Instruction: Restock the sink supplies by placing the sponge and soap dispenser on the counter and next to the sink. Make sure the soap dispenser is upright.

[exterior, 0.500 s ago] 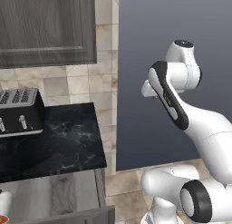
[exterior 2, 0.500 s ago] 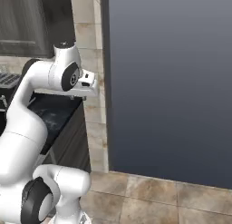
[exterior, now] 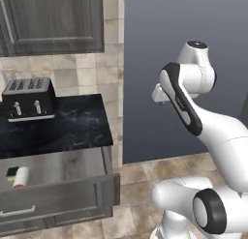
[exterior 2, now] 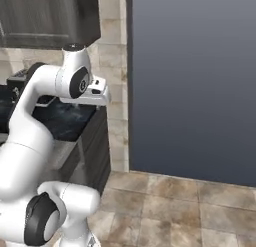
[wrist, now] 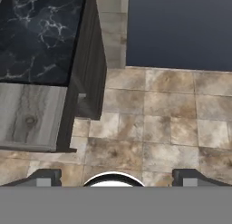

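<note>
Hovering high over the tiled floor (wrist: 149,123), my hand (wrist: 117,177) has its jaws spread wide and holds nothing. The soap dispenser (exterior: 20,177) lies on its side in the open drawer (exterior: 63,168), near that drawer's middle, below the front edge of the table (exterior: 63,126); the sponge (exterior: 11,172) sits just beside it, touching or nearly so. I judge the dispenser a light, stiff plastic bottle, smooth and likely slippery, so I would close across its white cylindrical body near the middle, not on the orange-red pump top, which could give under pressure. Lying flat, it will need turning upright once lifted. The sponge should be soft and very light; a gentle pinch across its short sides ought to do. A toaster (exterior: 28,98) stands at the table's back left.
</note>
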Robot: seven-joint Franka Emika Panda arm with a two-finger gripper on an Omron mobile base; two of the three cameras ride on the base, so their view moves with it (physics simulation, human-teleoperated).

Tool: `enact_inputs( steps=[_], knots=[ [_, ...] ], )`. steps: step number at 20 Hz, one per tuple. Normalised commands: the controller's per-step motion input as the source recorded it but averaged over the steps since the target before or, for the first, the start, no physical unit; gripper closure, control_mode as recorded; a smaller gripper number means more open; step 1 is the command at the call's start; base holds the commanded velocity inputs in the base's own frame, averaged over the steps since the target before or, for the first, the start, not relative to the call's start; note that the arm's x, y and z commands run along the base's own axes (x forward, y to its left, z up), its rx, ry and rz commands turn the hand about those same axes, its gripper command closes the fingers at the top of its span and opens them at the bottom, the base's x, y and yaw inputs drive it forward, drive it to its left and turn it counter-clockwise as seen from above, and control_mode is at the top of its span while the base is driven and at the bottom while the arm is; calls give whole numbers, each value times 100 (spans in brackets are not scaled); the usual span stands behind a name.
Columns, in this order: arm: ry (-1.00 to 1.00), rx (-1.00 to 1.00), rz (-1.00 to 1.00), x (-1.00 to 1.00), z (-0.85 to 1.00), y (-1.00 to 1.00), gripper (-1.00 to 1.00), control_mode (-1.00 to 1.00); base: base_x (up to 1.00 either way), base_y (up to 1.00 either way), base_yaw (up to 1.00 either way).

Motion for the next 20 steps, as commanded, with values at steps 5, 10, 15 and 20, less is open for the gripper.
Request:
enact_inputs(
  steps=[5,10,15,20],
  knots=[
    [0,0,0,0,0,0,-100,100,-57,100,0],
    [0,0,0,0,0,0,-100,100,-2,100,-2],
    [0,0,0,0,0,0,-100,100,0,91,-4],
    [0,0,0,0,0,0,-100,100,0,67,-3]
  ],
)
